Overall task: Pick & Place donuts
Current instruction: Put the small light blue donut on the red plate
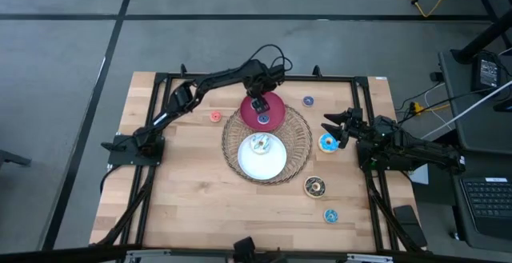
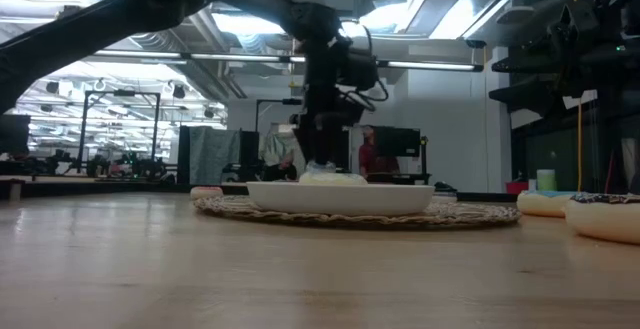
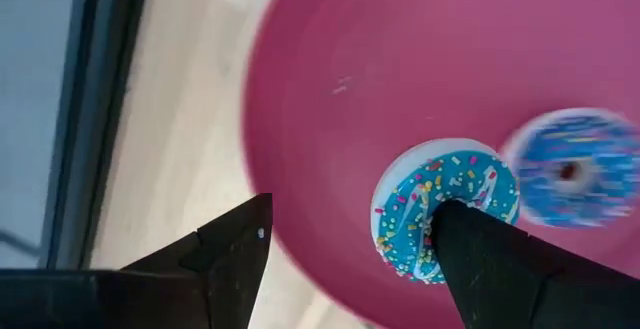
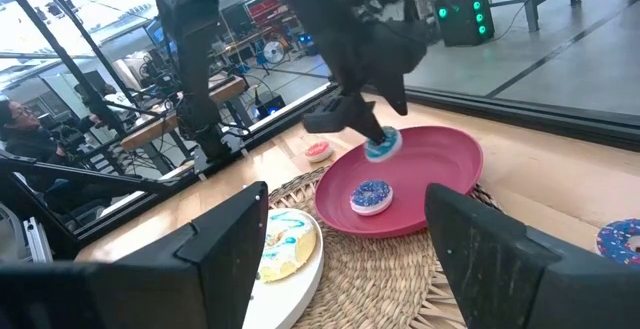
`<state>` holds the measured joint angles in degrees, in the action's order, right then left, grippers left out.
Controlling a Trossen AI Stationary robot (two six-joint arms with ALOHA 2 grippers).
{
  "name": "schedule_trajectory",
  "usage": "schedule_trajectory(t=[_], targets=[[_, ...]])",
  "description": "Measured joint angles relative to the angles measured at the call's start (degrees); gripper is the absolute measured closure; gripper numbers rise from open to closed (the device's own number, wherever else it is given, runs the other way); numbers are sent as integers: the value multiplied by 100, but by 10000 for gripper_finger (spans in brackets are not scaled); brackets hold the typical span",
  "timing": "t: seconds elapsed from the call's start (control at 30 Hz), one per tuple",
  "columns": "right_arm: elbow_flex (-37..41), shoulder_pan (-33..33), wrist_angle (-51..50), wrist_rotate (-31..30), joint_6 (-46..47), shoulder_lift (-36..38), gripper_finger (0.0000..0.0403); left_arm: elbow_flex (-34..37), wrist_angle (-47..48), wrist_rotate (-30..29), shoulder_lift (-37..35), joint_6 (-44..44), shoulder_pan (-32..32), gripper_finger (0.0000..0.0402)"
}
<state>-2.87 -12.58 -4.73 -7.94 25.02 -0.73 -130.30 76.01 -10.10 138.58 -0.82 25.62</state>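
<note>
A wooden worktop [image 1: 192, 175] holds a round wicker tray [image 1: 298, 153] carrying a red plate [image 1: 274, 116] and a white plate [image 1: 264, 161]. The left hand [image 3: 350, 259] hovers over the red plate, fingers apart, with a blue sprinkled donut [image 3: 445, 194] hanging on one fingertip just above it; a second blue donut [image 3: 570, 169] lies on the plate beside it. The right hand [image 4: 345, 249] waits with fingers apart near another blue donut [image 1: 327, 142]. More donuts lie scattered on the worktop. They look light, small and rigid, probably smooth and a little slippery; pinching across the ring seems safest.
</note>
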Motion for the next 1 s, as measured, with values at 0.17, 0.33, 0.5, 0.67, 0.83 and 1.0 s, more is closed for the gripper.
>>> schedule_trajectory(t=[0.17, 0.33, 0.5, 0.67, 0.83, 1.0], targets=[[0, 2, 0, 0, 0, 0, 132, -305, 162, 334, -2, 2, -212, 142], [0, 2, 0, 0, 0, 0, 132, -389, 233, 533, -7, 0, -489, 139], [0, 2, 0, 0, 0, 0, 132, -389, 384, 534, -7, -2, -737, 141], [0, 0, 0, 0, 0, 0, 132, -389, 389, 532, -7, 10, -979, 139], [0, 2, 0, 0, 0, 0, 132, -389, 356, 896, -7, 209, -1184, 141], [0, 1, 1, 0, 0, 0, 132, -389, 239, 1153, -7, 530, -1349, 139]])
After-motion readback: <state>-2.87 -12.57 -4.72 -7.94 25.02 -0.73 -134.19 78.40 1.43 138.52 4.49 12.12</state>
